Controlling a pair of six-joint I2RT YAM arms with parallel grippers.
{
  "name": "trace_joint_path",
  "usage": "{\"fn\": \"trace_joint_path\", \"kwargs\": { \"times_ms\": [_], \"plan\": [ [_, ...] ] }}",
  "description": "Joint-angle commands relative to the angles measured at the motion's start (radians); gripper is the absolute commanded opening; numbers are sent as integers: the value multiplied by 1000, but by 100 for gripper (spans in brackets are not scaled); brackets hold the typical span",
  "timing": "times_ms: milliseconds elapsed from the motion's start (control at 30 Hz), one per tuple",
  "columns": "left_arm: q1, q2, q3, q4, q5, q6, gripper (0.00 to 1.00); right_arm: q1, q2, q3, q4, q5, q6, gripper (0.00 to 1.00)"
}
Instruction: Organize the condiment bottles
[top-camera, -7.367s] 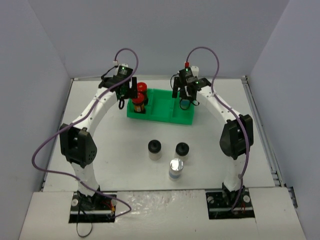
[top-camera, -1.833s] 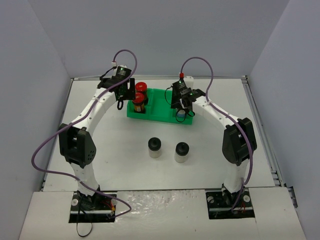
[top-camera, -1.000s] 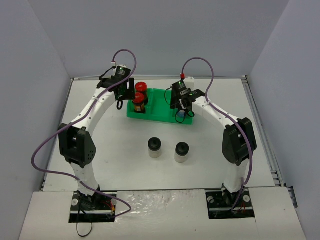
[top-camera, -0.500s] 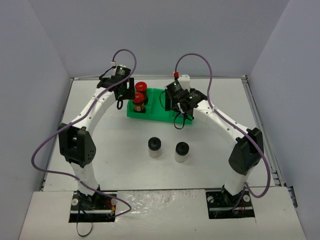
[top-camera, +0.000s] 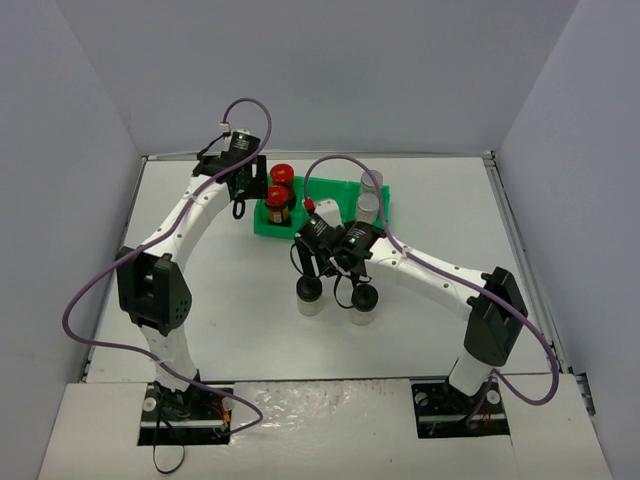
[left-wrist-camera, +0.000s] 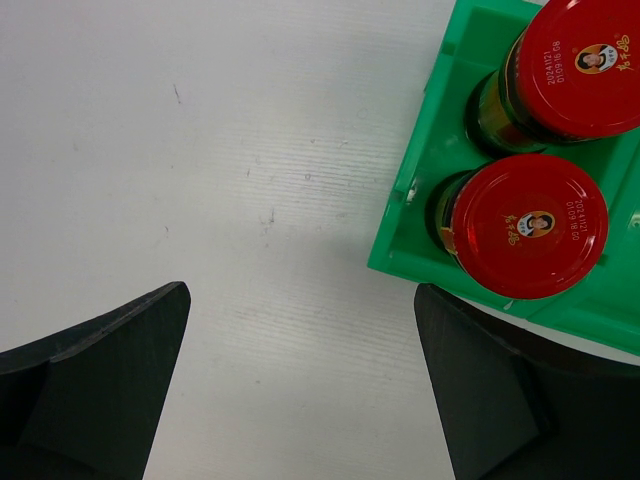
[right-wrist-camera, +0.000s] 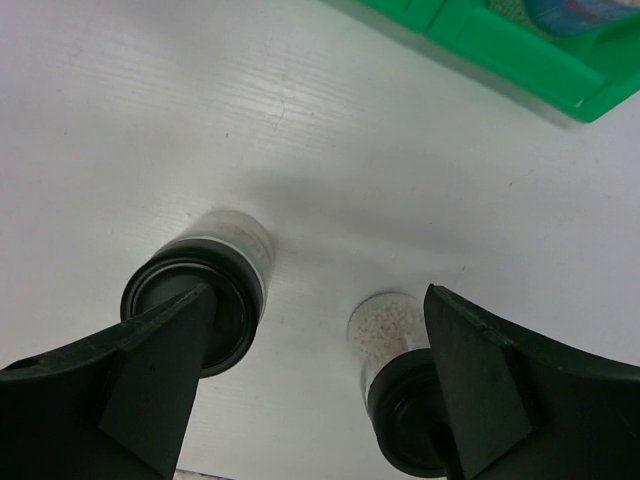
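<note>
**Top view.** A green plastic three-compartment tray (top-camera: 340, 188) sits at the far centre of the white counter (top-camera: 230, 330).
- Left compartment: two red-capped jars with dark brown contents (top-camera: 278, 195), one behind the other.
- Right compartment: two silver-capped clear jars (top-camera: 368, 205), also one behind the other.
- On the counter: two black-capped pale jars (top-camera: 309, 292) stand upright side by side, nearer the arm bases and apart from the tray.
- The left claw (top-camera: 245, 198) hangs just beside the tray's left wall.
- The right claw (top-camera: 327, 275) is low over the black-capped pair. Its spread is unclear from this view.

**Left wrist view.** The left claw (left-wrist-camera: 300, 330) has its fingers wide apart, with only bare counter between them. A corner of the tray (left-wrist-camera: 415, 190) shows at upper right. Both red caps (left-wrist-camera: 530, 225) are seen from above. Each carries a small round portrait emblem and a printed code beginning "2024". The rest of the code is too small to read with certainty.

**Right wrist view.** The right claw (right-wrist-camera: 310, 320) has its fingers apart and grips nothing.
- One black-capped jar (right-wrist-camera: 215, 270) stands by one finger, its cap partly hidden behind that finger.
- The other black-capped jar stands by the opposite finger, with pale granules showing through its wall.
- The two jars do not touch.
- The tray's edge (right-wrist-camera: 480, 45) crosses the top right, with a scrap of bluish label inside. No writing on it is legible.
</note>
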Motion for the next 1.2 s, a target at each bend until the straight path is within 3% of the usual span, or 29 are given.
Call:
{"fn": "trace_joint_path", "kwargs": {
  "times_ms": [0,267,700,1167],
  "plan": [
    [12,-83,42,6,-31,8,94,43,18,2,30,-29,14,87],
    [15,-81,38,6,-26,10,94,84,36,26,42,-20,34,92],
    [15,-80,47,6,-23,14,93,82,43,127,-24,148,65,95],
    [16,-77,56,1,-23,14,94,182,118,181,-16,26,44,96]
  ]
}}
